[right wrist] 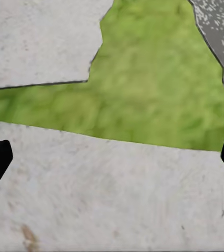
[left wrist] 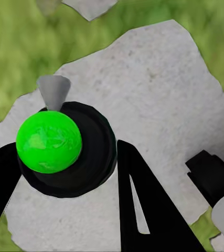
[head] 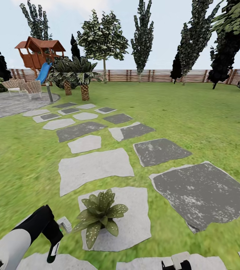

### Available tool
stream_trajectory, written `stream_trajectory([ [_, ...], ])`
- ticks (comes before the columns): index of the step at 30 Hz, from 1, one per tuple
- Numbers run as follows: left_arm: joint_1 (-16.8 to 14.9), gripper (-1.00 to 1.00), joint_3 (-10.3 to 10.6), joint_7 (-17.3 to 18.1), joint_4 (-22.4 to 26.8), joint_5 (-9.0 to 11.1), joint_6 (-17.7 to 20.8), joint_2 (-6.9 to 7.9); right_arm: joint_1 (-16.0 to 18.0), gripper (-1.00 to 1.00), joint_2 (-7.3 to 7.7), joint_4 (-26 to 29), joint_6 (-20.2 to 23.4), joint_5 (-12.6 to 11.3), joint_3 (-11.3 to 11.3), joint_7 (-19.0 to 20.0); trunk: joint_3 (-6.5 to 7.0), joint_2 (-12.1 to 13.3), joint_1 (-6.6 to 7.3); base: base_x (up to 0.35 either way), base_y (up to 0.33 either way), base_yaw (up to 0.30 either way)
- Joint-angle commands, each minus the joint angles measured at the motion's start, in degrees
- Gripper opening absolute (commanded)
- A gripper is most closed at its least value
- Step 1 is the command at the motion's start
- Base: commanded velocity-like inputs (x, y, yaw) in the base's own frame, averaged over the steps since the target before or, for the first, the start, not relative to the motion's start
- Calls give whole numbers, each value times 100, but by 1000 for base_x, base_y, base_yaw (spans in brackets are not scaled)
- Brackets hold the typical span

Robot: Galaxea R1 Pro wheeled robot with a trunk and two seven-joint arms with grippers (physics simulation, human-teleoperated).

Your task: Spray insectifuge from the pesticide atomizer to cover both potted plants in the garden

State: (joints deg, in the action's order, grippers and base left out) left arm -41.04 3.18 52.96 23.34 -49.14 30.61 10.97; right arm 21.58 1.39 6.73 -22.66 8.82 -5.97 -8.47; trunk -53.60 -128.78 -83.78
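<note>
The garden (head: 195, 112) is seen as a broad lawn crossed by grey stepping stones (head: 93, 167), with a slatted fence (head: 153, 75) and trees at the far edge and a paved patio (head: 11, 105) far left. On a pale stone at the near centre stands one potted plant (head: 100, 215), its leaves marked with whitish specks (whether these are insectifuge or leaf pattern cannot be told). Just left of it the left gripper (head: 54, 238) is held low, and in the left wrist view the pesticide atomizer (left wrist: 64, 149) is seen gripped between the black fingers (left wrist: 143, 205), a dark round body with a green cap and a grey nozzle. The right gripper (right wrist: 112, 157) hangs over stone and grass, jaws spread wide and empty. Spraying of this plant is judged to be the step in hand. Next, the nozzle should be aimed across the whole rosette; the second plant remains to be found.
</note>
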Motion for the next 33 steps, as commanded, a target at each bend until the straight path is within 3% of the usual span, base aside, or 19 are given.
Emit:
stream_trajectory([
  [1,0,-100,42,245,58,-33,30,15,4,100,2,-7,-2,41,-45,-60,-6,-2,1,0,81,-20],
  [3,6,-100,50,419,184,-48,10,21,4,100,2,-12,-2,41,-45,-62,-6,-2,1,0,133,-7],
  [9,8,-100,62,468,239,-61,6,3,4,100,2,-14,-2,41,-52,-67,-6,-2,1,0,75,-1],
  [15,2,-100,65,497,249,-349,17,-54,4,100,2,-14,-2,42,-52,-65,-6,-2,1,50,280,-89],
  [20,3,-100,68,504,293,-366,19,-67,4,100,2,-14,-2,45,-53,-65,-6,-2,1,72,92,-194],
  [26,8,-100,61,519,385,-525,30,-69,4,100,2,-14,-2,43,-53,-67,-6,-2,1,25,25,-13],
  [33,22,-100,59,523,425,-544,18,-77,4,100,2,-14,-2,46,-53,-64,-6,-2,1,200,196,0],
])
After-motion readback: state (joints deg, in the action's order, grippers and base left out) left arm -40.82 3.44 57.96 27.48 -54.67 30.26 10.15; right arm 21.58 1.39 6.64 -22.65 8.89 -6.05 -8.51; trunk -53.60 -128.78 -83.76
